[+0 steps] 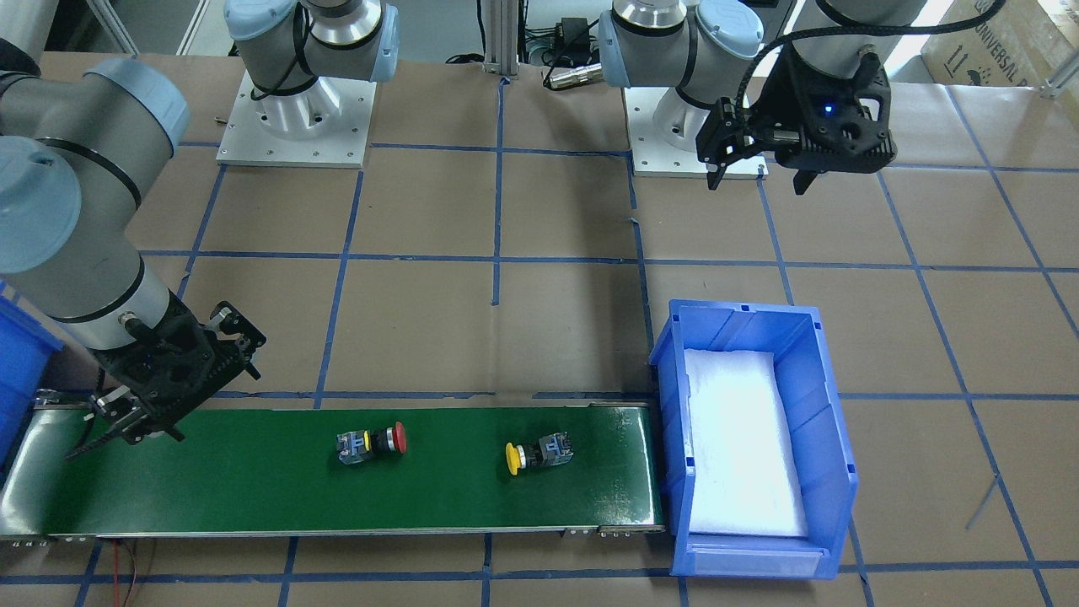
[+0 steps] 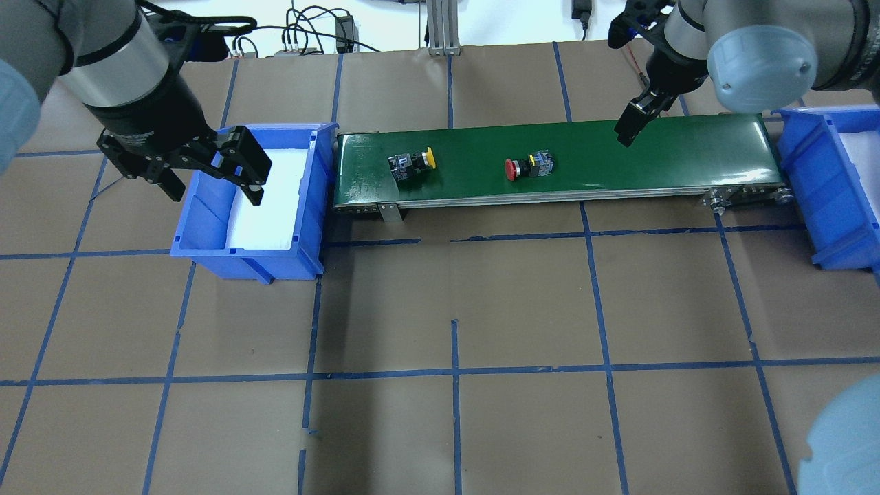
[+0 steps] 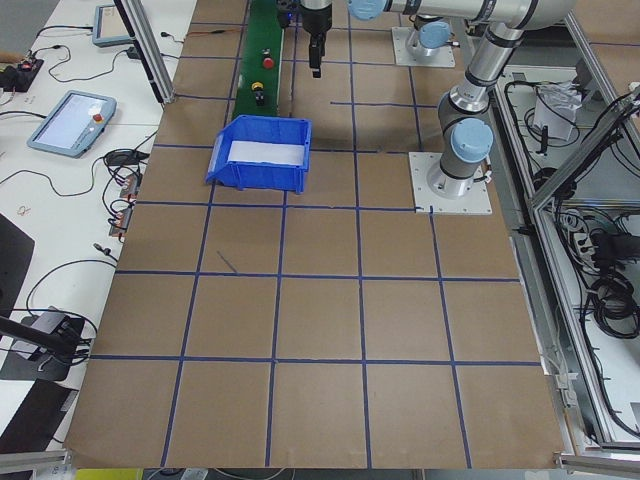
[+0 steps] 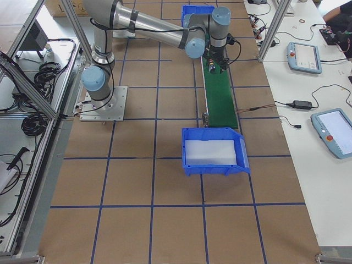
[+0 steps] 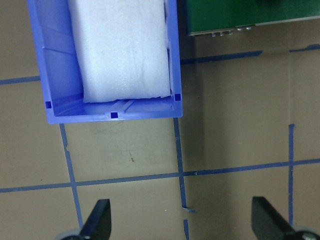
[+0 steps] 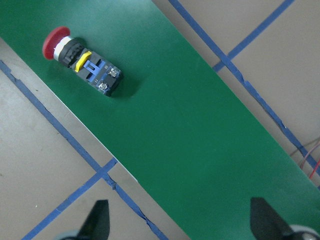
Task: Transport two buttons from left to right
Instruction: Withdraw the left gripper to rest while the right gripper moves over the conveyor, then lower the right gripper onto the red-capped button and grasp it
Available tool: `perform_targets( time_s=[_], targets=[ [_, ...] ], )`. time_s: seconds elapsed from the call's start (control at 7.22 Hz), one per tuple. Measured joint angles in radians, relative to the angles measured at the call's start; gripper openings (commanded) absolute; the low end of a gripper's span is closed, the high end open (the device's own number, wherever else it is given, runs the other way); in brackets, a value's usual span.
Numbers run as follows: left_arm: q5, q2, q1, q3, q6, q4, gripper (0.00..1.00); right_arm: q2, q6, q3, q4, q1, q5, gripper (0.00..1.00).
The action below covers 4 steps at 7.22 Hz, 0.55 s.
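Left gripper (image 1: pixel 757 179) spread wide near blue bin (image 1: pixel 826 421), white foam (image 1: pixel 738 447) inside

The conveyor belt (image 1: pixel 253 489) is dark green. The red-capped button (image 1: pixel 372 443) and the yellow-capped button (image 1: pixel 539 453) both have black collars and grey blocks with blue accents. The bin (image 1: pixel 830 421) is bright blue, and its foam liner (image 1: pixel 738 447) is white. The brown worktop (image 1: pixel 421 320) carries a blue tape grid.

Red button (image 6: pixel 80 60) lying on green belt (image 6: pixel 200 135), jaws apart
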Motion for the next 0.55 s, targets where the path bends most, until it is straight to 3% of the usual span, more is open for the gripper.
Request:
perform_targets(
  time_s=[0.55],
  targets=[
    [-0.004, 0.004, 0.012, 0.002, -0.043, 0.001, 1.0, 0.027, -0.209, 0.01, -0.138, 0.007, 0.076, 1.0]
  ],
)
